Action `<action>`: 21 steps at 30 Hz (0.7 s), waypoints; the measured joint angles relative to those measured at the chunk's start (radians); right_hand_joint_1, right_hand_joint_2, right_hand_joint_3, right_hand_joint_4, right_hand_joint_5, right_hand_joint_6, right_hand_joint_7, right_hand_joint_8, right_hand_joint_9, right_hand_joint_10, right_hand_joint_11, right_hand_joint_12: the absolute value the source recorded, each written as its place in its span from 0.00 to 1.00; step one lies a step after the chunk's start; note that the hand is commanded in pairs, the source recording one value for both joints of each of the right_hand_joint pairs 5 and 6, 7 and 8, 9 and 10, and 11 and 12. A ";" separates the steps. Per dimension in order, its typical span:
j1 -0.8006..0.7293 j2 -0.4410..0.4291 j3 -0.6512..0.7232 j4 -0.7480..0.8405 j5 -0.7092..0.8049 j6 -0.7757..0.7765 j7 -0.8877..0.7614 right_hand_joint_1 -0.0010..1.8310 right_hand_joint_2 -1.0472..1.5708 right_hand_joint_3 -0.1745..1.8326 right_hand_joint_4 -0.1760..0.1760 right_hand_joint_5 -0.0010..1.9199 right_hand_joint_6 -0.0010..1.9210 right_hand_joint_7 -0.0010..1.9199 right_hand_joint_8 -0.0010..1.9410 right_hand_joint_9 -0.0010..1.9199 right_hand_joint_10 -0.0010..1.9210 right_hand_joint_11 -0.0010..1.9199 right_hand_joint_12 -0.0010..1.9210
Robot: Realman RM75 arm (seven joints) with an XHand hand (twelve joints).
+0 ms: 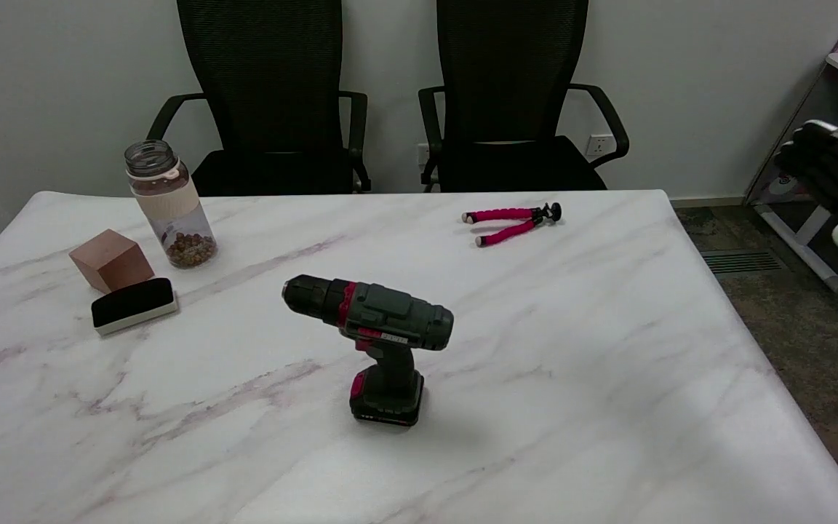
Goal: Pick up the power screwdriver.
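Note:
The power screwdriver [379,342] stands upright on its battery base near the middle of the marble table [608,378]. It is dark green and black with red trim, and its chuck points left. My right hand [830,171] hangs in the air at the picture's right edge, beyond the table's right side and far from the tool. Its black fingers stretch toward the left with nothing in them. Part of the hand is cut off by the frame.
At the table's left stand a clear jar [169,205] with nuts in it, a wooden cube [111,259] and a black eraser [134,305]. A pink-legged mini tripod [510,222] lies at the back. Two black chairs [506,109] stand behind.

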 measured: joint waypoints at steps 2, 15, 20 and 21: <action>0.015 0.000 -0.006 0.005 -0.034 -0.033 0.003 0.50 0.34 0.54 0.33 0.17 0.17 0.17 0.17 0.21 0.20 0.19 0.19; 0.184 -0.097 -0.109 -0.011 -0.250 -0.234 0.016 0.50 0.34 0.46 0.33 0.17 0.17 0.17 0.17 0.22 0.22 0.21 0.21; 0.230 -0.154 -0.133 -0.044 -0.321 -0.303 0.006 0.50 0.34 0.48 0.41 0.18 0.18 0.18 0.18 0.22 0.22 0.20 0.20; 0.238 -0.166 -0.138 -0.054 -0.335 -0.320 0.000 0.50 0.33 0.48 0.43 0.18 0.18 0.18 0.18 0.22 0.22 0.20 0.20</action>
